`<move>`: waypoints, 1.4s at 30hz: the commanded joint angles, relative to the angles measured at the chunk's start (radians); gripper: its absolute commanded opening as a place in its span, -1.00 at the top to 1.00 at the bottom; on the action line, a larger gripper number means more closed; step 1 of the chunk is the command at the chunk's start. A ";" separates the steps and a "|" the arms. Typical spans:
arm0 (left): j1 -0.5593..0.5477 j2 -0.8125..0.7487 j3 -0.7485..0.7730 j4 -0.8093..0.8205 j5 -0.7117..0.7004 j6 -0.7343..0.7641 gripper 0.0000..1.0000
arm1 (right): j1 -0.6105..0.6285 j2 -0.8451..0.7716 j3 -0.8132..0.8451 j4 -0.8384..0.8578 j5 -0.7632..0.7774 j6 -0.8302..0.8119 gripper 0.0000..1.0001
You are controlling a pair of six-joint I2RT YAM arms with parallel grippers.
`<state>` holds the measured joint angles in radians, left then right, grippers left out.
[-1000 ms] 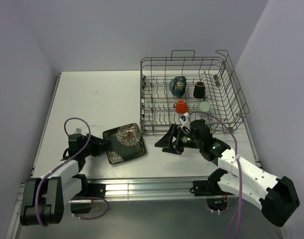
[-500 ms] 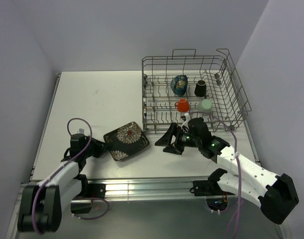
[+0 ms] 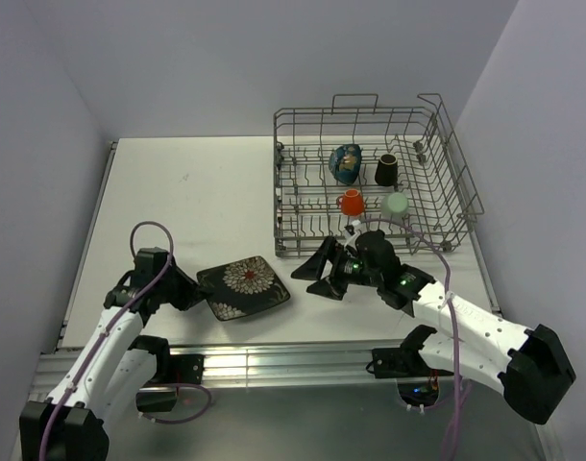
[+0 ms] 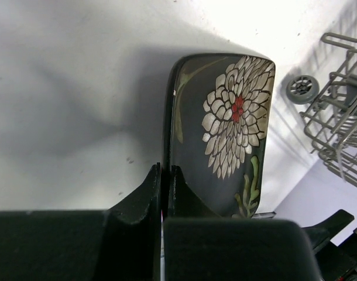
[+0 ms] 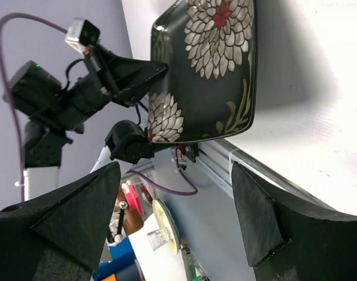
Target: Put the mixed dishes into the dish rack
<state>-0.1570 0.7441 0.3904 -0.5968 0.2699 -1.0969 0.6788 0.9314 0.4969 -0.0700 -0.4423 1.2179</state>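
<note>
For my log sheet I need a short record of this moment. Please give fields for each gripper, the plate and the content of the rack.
left gripper: shut on the rim of the dark square plate
right gripper: open, holding nothing, between plate and dish rack
plate position: outside the rack, above the table
in rack: dark bowl, brown cup, orange cup, pale green cup
not yet loaded: the plate

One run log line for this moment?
left pincer: shut on square plate edge | right pincer: open, facing plate | dish rack: plate not loaded
</note>
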 commanded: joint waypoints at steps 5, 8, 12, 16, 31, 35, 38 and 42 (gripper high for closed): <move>-0.012 -0.032 0.047 -0.144 0.009 0.025 1.00 | 0.103 0.021 -0.107 0.116 0.033 0.233 -0.67; -0.021 -0.035 0.042 -0.141 0.017 0.015 1.00 | 0.172 0.046 -0.100 0.133 0.031 0.313 -0.65; -0.032 -0.040 0.048 -0.152 0.020 0.011 1.00 | 0.248 0.063 -0.077 0.117 0.045 0.367 -0.65; -0.032 -0.068 0.039 -0.149 0.029 -0.006 1.00 | 0.286 0.090 -0.113 0.222 0.080 0.474 -0.65; -0.032 -0.123 0.071 -0.205 0.084 -0.057 1.00 | 0.490 0.575 -0.195 0.889 0.322 0.876 -0.60; -0.032 -0.149 0.090 -0.245 0.092 -0.064 1.00 | 0.515 0.644 -0.213 1.025 0.434 0.939 -0.55; -0.032 -0.172 0.087 -0.277 0.104 -0.069 1.00 | 0.530 0.696 -0.213 1.121 0.502 0.985 -0.51; -0.032 -0.207 0.085 -0.314 0.104 -0.066 0.99 | 0.539 0.739 -0.195 1.174 0.536 1.016 -0.40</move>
<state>-0.1848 0.5652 0.4229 -0.8871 0.2928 -1.1301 1.2068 1.6466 0.2890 0.9726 0.0040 1.9884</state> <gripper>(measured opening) 0.055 0.708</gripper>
